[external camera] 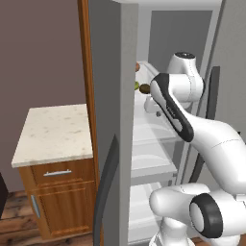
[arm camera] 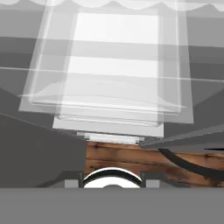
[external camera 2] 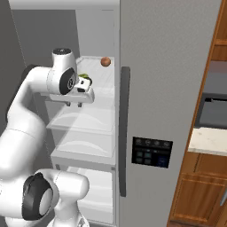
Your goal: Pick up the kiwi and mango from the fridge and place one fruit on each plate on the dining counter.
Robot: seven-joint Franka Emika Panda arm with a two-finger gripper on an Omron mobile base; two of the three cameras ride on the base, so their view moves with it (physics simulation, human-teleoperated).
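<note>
1. Left of centre in the left base view, the fridge (external camera: 111, 96) stands with one door swung toward the camera, its dark curved handle (external camera: 106, 187) at the bottom. A small wood cabinet (external camera: 57, 192) with a pale stone top and one drawer sits at lower left. The white arm crosses the opening from lower right and covers most of the shelves; at the door's edge peek a reddish fruit (external camera: 137, 67), a sliver of green mango (external camera: 136, 85) and the dark kiwi (external camera: 144, 88).
2. Upper left in the right base view, the gripper (external camera 2: 84, 82) reaches into the fridge at an upper shelf, with something green, probably the mango, behind its wrist; it is not held. The round reddish fruit sits behind on the shelf. The black dispenser panel (external camera 2: 151, 152) is on the closed door.
3. Across the hand view, clear white shelves (arm camera: 116, 70) stack downward to wood floor (arm camera: 131, 159). The fingers are spread wide apart.
</note>
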